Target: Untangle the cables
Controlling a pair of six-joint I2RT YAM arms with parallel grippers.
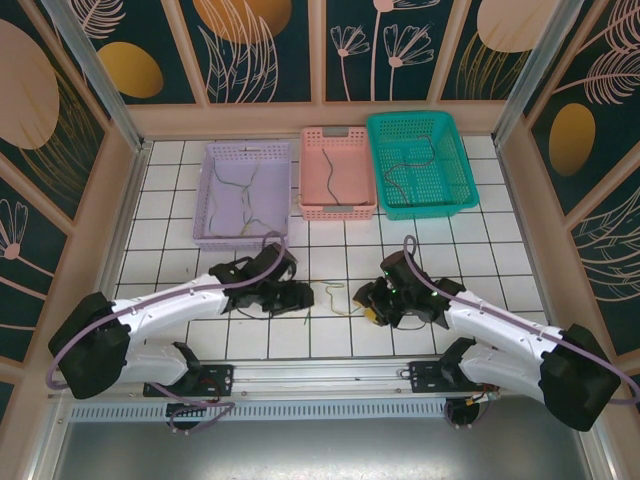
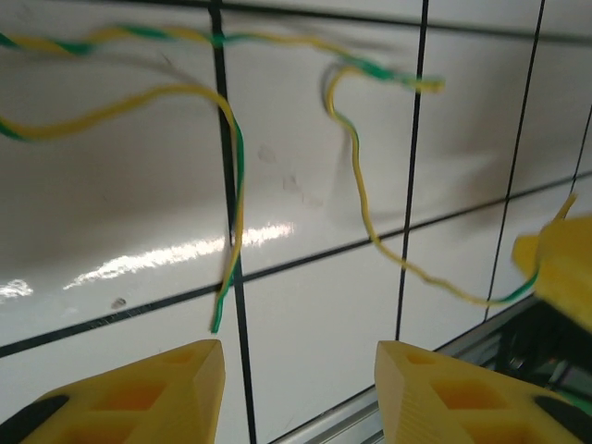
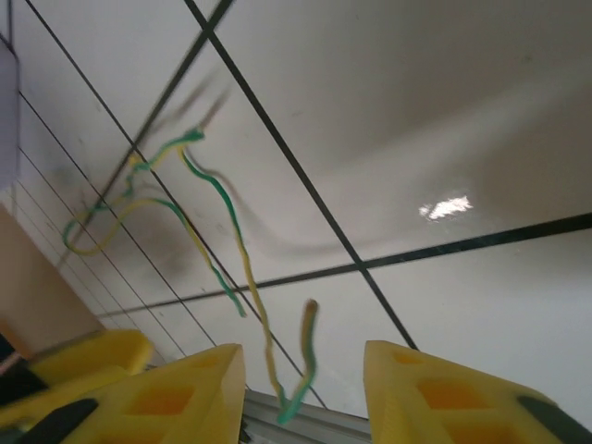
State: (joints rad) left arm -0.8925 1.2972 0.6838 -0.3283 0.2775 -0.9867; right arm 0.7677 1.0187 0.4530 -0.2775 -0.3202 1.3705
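**Surface:** bench (image 1: 330, 255), glossy white tiles with dark grout lines; a bright glare spot shows on it in both wrist views.

**Enclosure:** walls (image 1: 250, 50) on the left, rear and right, made of dark panels painted with pale flowers and orange discs and framed in tan wood.

**Near edge:** metal rail (image 1: 320, 372) carrying both arm bases.

**Open room:** open tile runs down the left and right margins and across the strip between the baskets and the arms. The three baskets stand in a row at the rear wall, close beside one another.

**Containers, left to right:**
- lilac basket (image 1: 240, 238), holding several thin brownish and greenish cables (image 1: 240, 195) that cross one another.
- pink basket (image 1: 305, 170), holding one thin wire (image 1: 335, 175) that runs lengthwise.
- teal basket (image 1: 430, 208), holding one dark wire (image 1: 410, 165) curved across its floor.

**Loose item:** yellow-and-green cable (image 1: 338, 296), on the bench at front centre, between the two grippers and well apart from the baskets. It is bent into loose loops, and one stretch is twisted in the left wrist view.

**Left gripper** (image 1: 306, 297): low over the tiles just left of that cable. Its yellow fingers (image 2: 166, 388) are part open, with nothing between them.

**Right gripper** (image 1: 364, 298): just right of the cable. Its yellow fingers (image 3: 435, 388) are part open and closing. One cable end curls up into the gap and is not clamped; whether it touches a finger cannot be told.
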